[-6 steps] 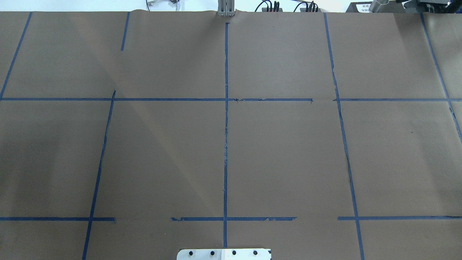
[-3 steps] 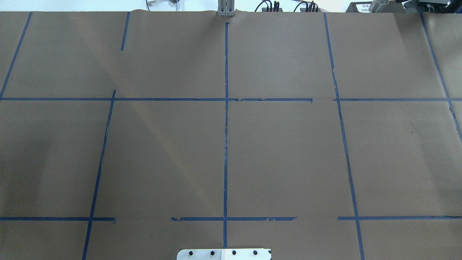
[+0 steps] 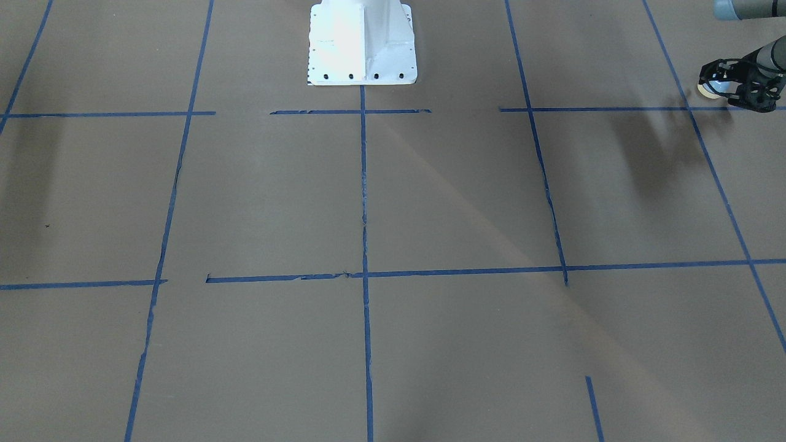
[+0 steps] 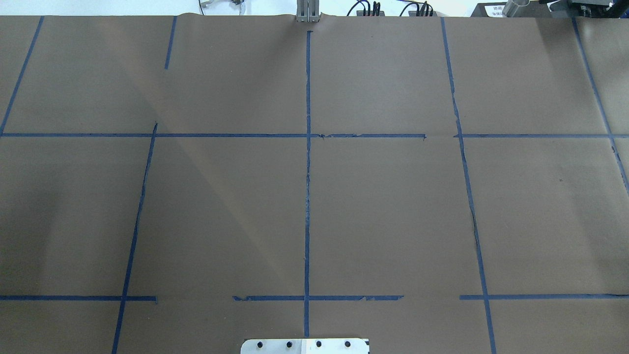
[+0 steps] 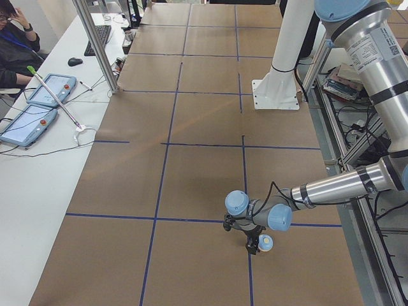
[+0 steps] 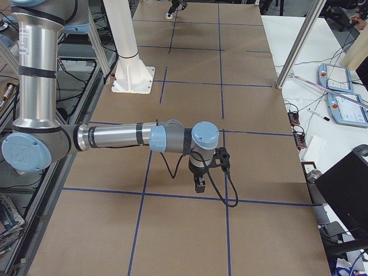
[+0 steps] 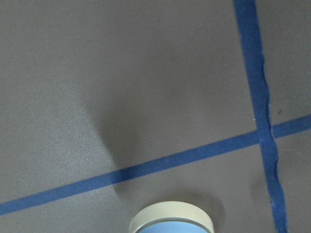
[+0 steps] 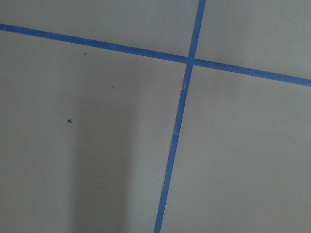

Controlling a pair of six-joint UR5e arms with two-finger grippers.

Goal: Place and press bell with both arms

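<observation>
The bell [image 3: 711, 91] is near the tabletop's [image 4: 393, 206] left end, by a blue tape crossing [image 7: 264, 136], resting on the surface beside the open left end effector [image 3: 718, 86]. The overhead view is as bare as a second ago, so nothing has moved inward and grasping is, I judge, still ahead. The right end effector [image 6: 199, 185] hangs well above the opposite end; whether it is spread or pressed together I cannot tell.

- Even, bright overhead light; brown table cover [image 4: 393, 206] evenly lit w/ a faint diagonal light/dark band left of the centre tape line [image 4: 307, 196].
- Soft shadow on the cover beside the left gripper [image 3: 740, 83], front view.
- White pedestal [image 3: 361, 43] blown out.
- Wrist cams soft; bell [image 7: 171, 221] rim slightly blurred.
</observation>
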